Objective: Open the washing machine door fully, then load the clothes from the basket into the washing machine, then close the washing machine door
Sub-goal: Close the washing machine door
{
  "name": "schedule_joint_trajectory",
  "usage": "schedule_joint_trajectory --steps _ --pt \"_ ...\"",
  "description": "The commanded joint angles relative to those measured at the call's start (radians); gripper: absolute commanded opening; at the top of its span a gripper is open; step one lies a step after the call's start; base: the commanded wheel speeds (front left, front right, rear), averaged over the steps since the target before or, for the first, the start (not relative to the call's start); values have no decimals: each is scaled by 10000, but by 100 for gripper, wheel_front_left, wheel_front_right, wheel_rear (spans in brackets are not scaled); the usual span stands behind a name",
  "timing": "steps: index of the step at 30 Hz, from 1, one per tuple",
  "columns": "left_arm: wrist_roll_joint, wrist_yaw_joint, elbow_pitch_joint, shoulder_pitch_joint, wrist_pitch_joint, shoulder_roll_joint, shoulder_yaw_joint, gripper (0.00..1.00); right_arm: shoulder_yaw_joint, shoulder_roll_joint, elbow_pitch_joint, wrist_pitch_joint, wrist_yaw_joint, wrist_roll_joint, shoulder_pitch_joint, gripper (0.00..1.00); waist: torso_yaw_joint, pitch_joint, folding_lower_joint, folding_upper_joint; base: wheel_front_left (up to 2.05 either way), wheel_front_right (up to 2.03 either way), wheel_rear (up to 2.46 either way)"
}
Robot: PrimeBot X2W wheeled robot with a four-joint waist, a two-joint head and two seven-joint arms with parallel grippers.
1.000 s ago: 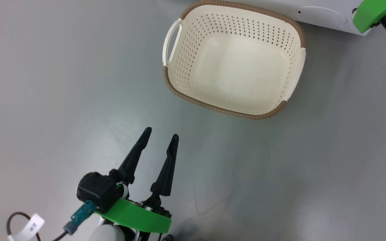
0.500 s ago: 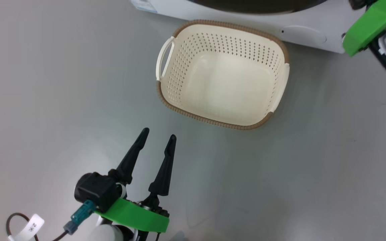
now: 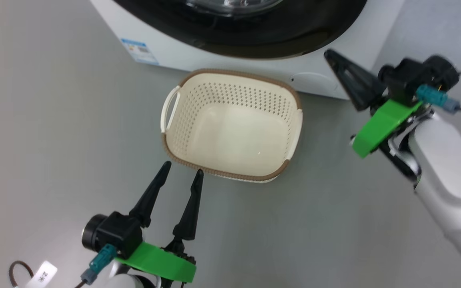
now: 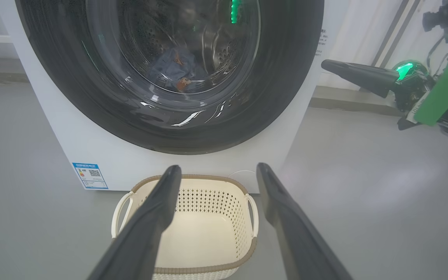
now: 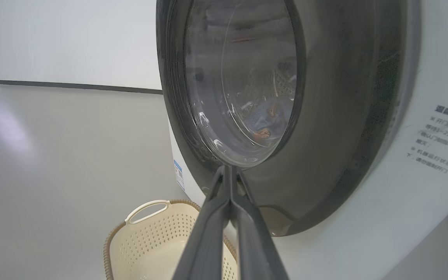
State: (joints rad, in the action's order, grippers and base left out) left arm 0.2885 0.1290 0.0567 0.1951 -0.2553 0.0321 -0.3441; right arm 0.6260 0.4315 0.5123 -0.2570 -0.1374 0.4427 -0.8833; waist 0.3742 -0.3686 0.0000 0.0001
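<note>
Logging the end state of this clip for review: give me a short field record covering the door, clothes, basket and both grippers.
door: large round glossy black washing machine door, closed flush on the big white front-loading washing machine
clothes: light-blue printed fabric clothes, inside the machine, visible through the door
basket: cream perforated plastic basket with brown rim, empty, on the grey floor before the machine
left gripper: open, empty, near the basket's rim
right gripper: shut, empty, in the air beside the machine
task state: looks complete
</note>
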Motion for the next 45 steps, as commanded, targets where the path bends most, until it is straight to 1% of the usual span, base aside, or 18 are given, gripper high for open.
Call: schedule_joint_trajectory --steps 1,10,13,21,34,37,45 --pt "-124 17 -147 -159 -65 181 392 100 -44 -188 -315 -47 67 -57 477 0 -728 804 0 -1 0 0 0" --pt "-366 17 -6 -732 -65 239 641 100 -1801 -903 -1305 -47 67 -445 3019 0 -1595 2036 0 -1 0 0 0" --pt "-398 17 -9 -946 -65 253 797 100 -2223 -1199 -1579 -47 67 -707 3781 0 -1840 2294 0 -1 0 0 0" --pt "-436 17 67 -1426 -65 270 1039 100 -3764 -2080 -2249 -47 67 -1228 5612 0 -2231 2932 0 -1 0 0 0" --pt "-414 17 286 -2125 -65 235 1420 100 -5718 -3230 -3034 -47 67 -1745 8148 0 -2411 3779 0 -1 0 0 0" --pt "-384 17 360 -2241 -65 219 1613 100 -6036 -3443 -3180 -47 67 -1898 8556 0 -2424 3886 0 -1 0 0 0" --pt "-336 17 446 -2403 -65 189 1880 100 -6435 -3717 -3395 -47 67 -1995 9284 0 -2475 4102 0 -1 0 0 0"
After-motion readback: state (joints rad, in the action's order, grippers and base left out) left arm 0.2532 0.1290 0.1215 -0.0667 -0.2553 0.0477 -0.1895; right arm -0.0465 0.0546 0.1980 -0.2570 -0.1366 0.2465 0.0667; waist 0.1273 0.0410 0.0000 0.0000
